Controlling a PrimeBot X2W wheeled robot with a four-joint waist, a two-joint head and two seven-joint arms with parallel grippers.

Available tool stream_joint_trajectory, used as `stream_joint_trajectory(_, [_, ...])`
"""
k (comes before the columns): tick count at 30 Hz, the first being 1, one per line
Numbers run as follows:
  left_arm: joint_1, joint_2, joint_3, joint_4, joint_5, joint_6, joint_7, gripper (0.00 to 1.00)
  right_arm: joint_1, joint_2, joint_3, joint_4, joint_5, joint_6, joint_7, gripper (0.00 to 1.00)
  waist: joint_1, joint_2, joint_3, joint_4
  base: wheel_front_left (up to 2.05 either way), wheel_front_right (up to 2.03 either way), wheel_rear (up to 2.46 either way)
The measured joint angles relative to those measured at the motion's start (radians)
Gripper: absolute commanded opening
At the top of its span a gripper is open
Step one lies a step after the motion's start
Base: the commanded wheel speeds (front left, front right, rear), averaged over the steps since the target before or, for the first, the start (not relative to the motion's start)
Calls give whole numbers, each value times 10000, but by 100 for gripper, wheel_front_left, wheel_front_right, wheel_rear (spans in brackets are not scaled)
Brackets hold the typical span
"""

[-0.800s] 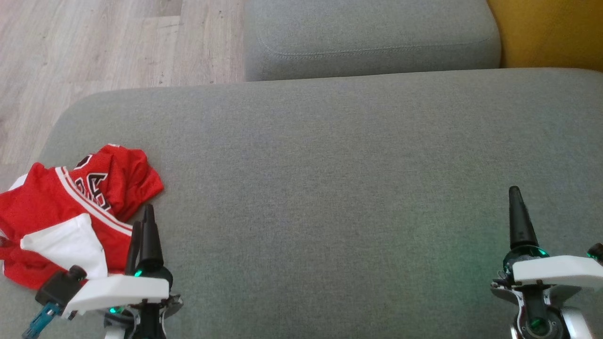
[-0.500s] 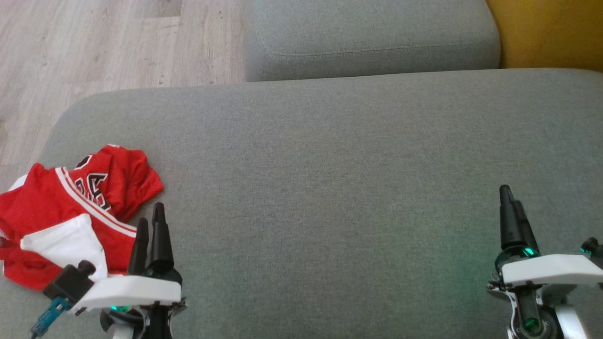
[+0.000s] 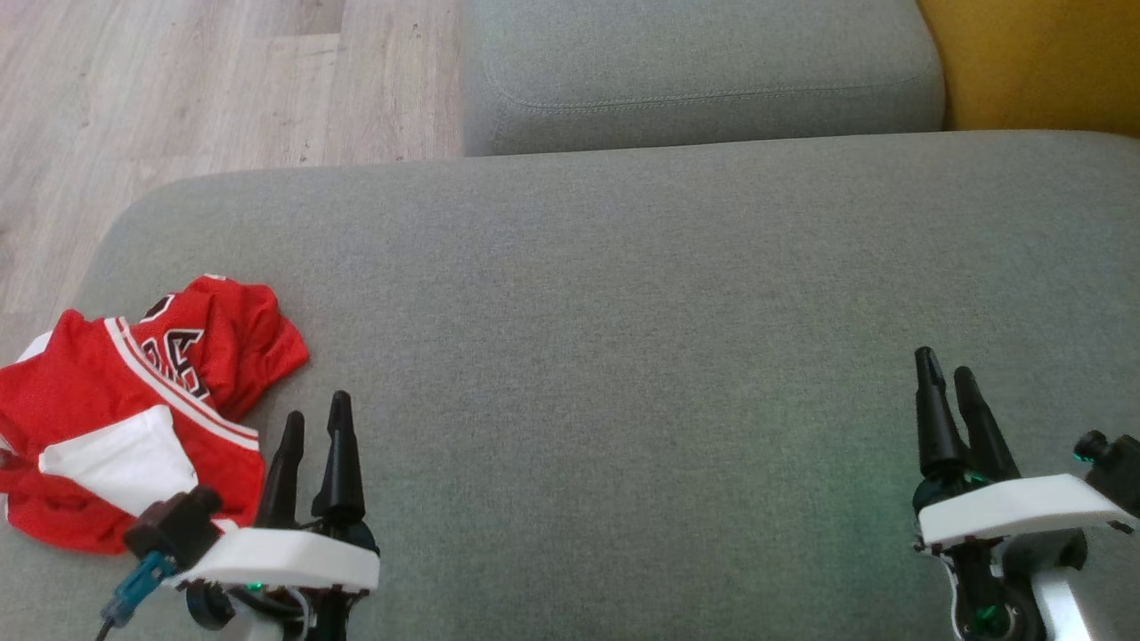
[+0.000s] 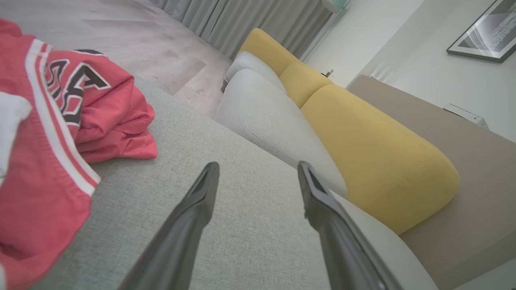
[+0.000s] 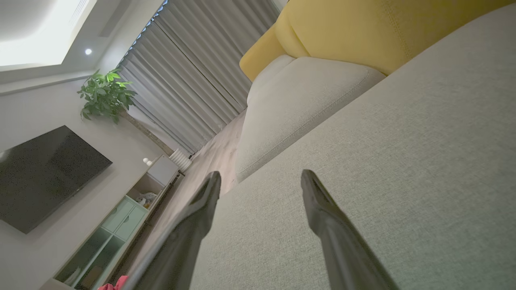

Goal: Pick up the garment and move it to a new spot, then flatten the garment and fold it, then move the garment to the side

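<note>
1. Garment: The garment (image 3: 134, 409), a red jersey with white trim and black-and-white lettering, is located at the left end of the large grey seat cushion (image 3: 623, 356), close to the cushion's left edge. It is crumpled, not flattened and not folded. A white panel is exposed on its near part.

2. Left gripper: The left gripper (image 3: 316, 408) is positioned over the cushion just beside the garment's right edge, with its fingers pointed away from the robot. Its 2 fingers are spread apart and nothing is held. In the left wrist view, bare cushion fabric is seen in the gap, and the garment lies to the left of the fingers. No contact with the garment is seen.

3. Right gripper: The right gripper (image 3: 944, 363) is positioned over the right end of the same cushion, well apart from the garment. Its 2 fingers are likewise parted, and nothing is held between them.

4. Surroundings: A 2nd grey cushion (image 3: 704, 71) is located beyond the seat cushion. A yellow cushion (image 3: 1033, 62) is seen to its right and wooden floor (image 3: 178, 89) to its left.
</note>
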Motion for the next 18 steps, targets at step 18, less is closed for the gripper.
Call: stream_joint_trajectory(18, [-192,288,-746,278,2303,337,-554,100,227,-75,433,-151,-2311,0,-276,100,0,0,-21,-23,0,0,0])
